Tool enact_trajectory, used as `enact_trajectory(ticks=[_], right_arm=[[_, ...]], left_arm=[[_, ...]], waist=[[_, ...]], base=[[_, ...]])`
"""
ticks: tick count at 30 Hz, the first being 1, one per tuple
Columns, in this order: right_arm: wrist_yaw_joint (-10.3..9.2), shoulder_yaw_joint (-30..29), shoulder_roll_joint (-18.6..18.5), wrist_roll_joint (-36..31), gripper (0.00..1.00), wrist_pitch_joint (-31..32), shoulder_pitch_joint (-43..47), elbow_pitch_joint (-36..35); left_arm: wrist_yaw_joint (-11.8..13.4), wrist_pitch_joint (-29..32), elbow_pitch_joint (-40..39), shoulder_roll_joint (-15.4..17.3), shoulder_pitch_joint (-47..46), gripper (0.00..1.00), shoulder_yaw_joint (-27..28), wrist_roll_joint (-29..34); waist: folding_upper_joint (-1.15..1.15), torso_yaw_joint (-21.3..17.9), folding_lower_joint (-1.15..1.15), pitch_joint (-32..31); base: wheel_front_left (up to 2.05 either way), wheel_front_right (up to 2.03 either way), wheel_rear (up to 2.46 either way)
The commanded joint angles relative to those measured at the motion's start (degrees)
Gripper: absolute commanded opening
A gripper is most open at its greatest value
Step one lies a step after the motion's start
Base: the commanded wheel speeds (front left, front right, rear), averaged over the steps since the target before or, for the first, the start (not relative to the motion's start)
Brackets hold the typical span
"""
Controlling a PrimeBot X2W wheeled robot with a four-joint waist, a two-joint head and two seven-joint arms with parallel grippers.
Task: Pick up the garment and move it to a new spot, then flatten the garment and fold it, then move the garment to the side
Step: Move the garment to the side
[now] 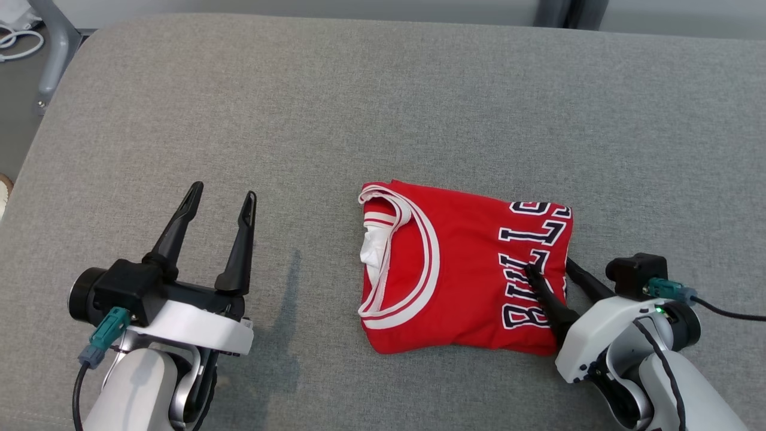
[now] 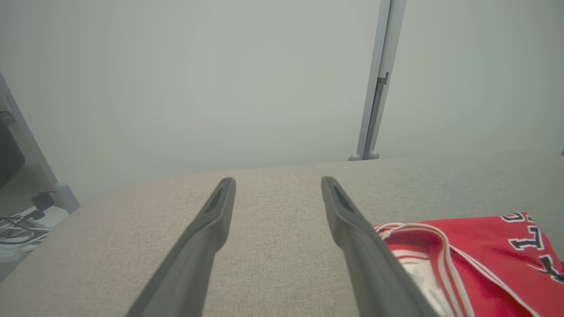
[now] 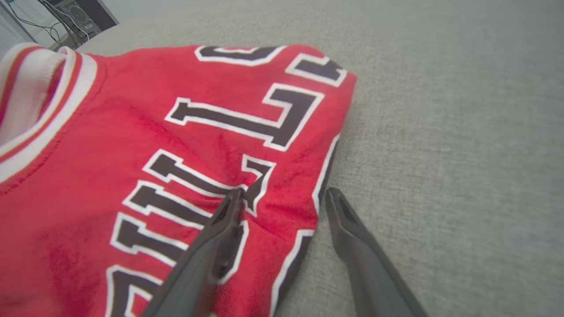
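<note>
Garment: you have a red basketball jersey, folded into a compact rectangle and lying flat at the lower centre-right of the head view.
Garment details: its white-striped neckline is on the left side of the fold; the dark, white-edged lettering runs along the right side.
Surface: the jersey rests on a table covered in grey fabric, which you see spreading around it on every side.
Right pincer: at the lower right of the head view, its jaws are wide apart. You see it straddling the jersey's right edge.
Right wrist view: one finger of the right pincer lies on the lettering of the jersey, and the other is on the grey fabric just beside the edge. The cloth is not clamped.
Left pincer: at the lower left of the head view, spread wide and holding nothing, well apart from the jersey.
Left wrist view: the left pincer points across bare grey fabric, with the jersey at the lower right of the frame.
Surroundings: you can see a grey metal post and white cables on the floor at the upper left of the head view.
</note>
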Motion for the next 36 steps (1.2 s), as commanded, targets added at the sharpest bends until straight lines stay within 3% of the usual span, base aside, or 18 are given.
enact_trajectory(ticks=[1, 2, 3, 13, 24, 28, 36], right_arm=[[0.0, 1.34, -0.13, 0.5, 0.45, 2.0, 0.48, 2.12], [0.0, 1.87, -0.37, 0.98, 0.32, 2.41, 0.14, 2.55], [-0.01, 2.26, -0.57, 1.38, 0.0, 2.45, -0.23, 2.66], [-0.08, 4.98, -6.35, -0.92, 0.0, 3.5, -0.67, -4.19], [-0.01, 4.0, -16.21, -5.19, 0.0, 7.3, 4.77, -18.74], [-0.01, 2.85, -18.06, -5.76, 0.0, 6.05, 4.02, -22.53], [-0.02, -0.03, -20.29, -4.8, 0.0, -0.43, -5.81, -18.47]], left_arm=[[-0.18, -0.31, 0.47, 0.18, -1.0, 1.0, 0.33, 0.1], [-0.33, -0.41, 0.75, 0.14, -1.27, 1.0, 0.45, 0.14], [-0.45, -0.53, 1.06, 0.06, -1.57, 1.0, 0.58, 0.13], [-0.94, -0.91, 1.71, 0.71, -1.17, 1.0, 2.2, 0.78], [-0.07, -0.63, -2.81, 2.61, 0.74, 1.0, 3.59, 1.47], [0.28, 0.55, -5.14, 3.63, 0.07, 1.0, 3.93, 1.42], [-0.19, 3.53, -9.56, 5.07, -3.32, 1.0, 2.65, 2.6]], waist=[[0.0, 0.13, 0.0, 0.44], [0.0, 0.03, 0.0, 0.59], [0.0, -0.09, 0.0, 0.67], [0.0, -4.89, 0.0, -0.07], [0.0, -17.77, 0.0, 0.64], [0.0, -21.97, 0.0, 2.47], [0.0, -26.76, 0.0, 7.2]], base=[[0.0, 0.0, 0.0], [0.0, 0.0, 0.0], [0.0, 0.0, 0.0], [0.0, 0.0, 0.0], [0.0, 0.0, 0.0], [0.0, 0.0, 0.0], [0.0, 0.0, 0.0]])
